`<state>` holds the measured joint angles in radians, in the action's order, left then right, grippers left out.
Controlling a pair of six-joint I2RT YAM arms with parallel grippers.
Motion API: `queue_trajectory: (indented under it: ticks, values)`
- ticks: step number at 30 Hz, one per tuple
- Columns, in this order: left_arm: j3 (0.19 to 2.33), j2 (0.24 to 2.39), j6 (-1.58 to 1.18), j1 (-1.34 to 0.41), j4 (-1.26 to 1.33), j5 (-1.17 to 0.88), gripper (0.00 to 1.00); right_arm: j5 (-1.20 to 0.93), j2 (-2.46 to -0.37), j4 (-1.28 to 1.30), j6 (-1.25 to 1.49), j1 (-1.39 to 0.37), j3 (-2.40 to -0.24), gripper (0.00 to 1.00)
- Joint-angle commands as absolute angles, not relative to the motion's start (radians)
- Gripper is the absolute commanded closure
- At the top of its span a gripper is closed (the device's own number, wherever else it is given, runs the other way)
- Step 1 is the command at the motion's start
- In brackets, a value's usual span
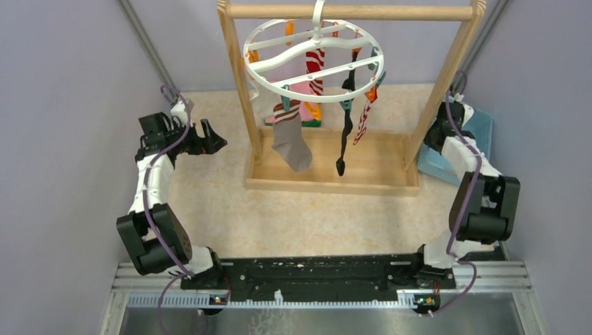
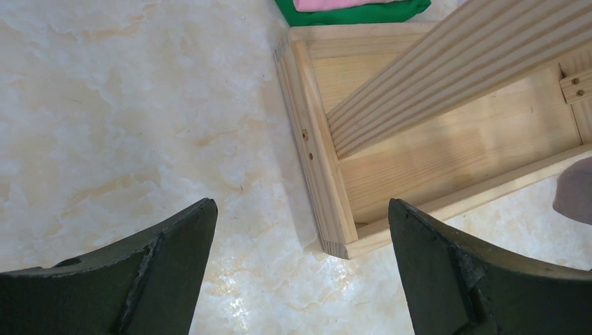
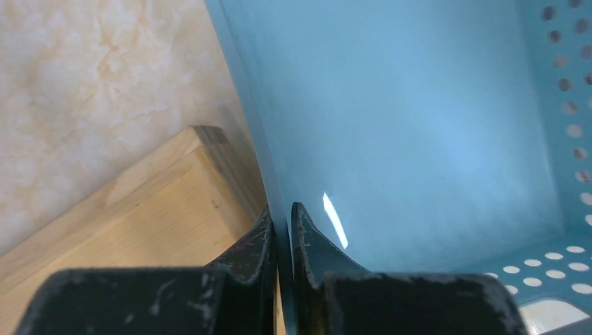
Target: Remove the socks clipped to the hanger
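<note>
Left gripper (image 1: pixel 211 142) (image 2: pixel 300 206): jaws wide, nothing in them. It sat over the table (image 1: pixel 230 209) at 9 o'clock of the rack (image 1: pixel 328 183) base. In its wrist view the base's near-left corner lay just ahead of the fingertips (image 2: pixel 188 230), and the folded cloth (image 2: pixel 349 8) was at 12 o'clock, beyond the base.

The hanger (image 1: pixel 314 98) hung by its hook from the rack's top bar (image 1: pixel 391 12), at 12 o'clock in the top view and well apart from both grippers. The socks were all clipped on:
- white sock (image 1: pixel 260 105) at the ring's 8 o'clock, partly behind the left post
- grey sock (image 1: pixel 293 143) at 7 o'clock, hanging low over the base
- striped sock (image 1: pixel 315 70) near the middle, seen through the ring
- black sock (image 1: pixel 345 132) at 5 o'clock, long and thin
- a second thin red-and-white one at 4 o'clock

The clips were too small to tell how they gripped.

Right gripper (image 1: pixel 433 139) (image 3: pixel 281 216): at 3 o'clock of the rack, by the right post. Its jaws were nearly closed, with the wall of the blue basket (image 3: pixel 419 139) pinched between them. The rack base corner was at 9 o'clock in that wrist view, touching the basket.
</note>
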<state>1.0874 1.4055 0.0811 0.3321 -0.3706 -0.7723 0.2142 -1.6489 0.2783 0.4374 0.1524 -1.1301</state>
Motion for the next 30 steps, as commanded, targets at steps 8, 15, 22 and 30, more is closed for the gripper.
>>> queue_trajectory:
  ticks: [8,15,22,30]
  values:
    - [1.138,1.324,0.117,0.329,-0.414,-0.798,0.01,0.528,-1.104,0.554,0.549,0.086,-1.047,1.0]
    - [1.17,1.32,0.132,0.329,-0.459,-0.803,0.01,0.561,-0.812,0.846,0.617,0.032,-1.042,1.0]
    - [1.197,1.33,0.145,0.328,-0.486,-0.802,0.01,0.047,-0.614,1.067,0.632,0.014,-1.02,1.0]
    - [1.183,1.321,0.121,0.329,-0.465,-0.809,0.01,-0.214,-0.548,1.291,0.557,0.014,-1.116,1.0]
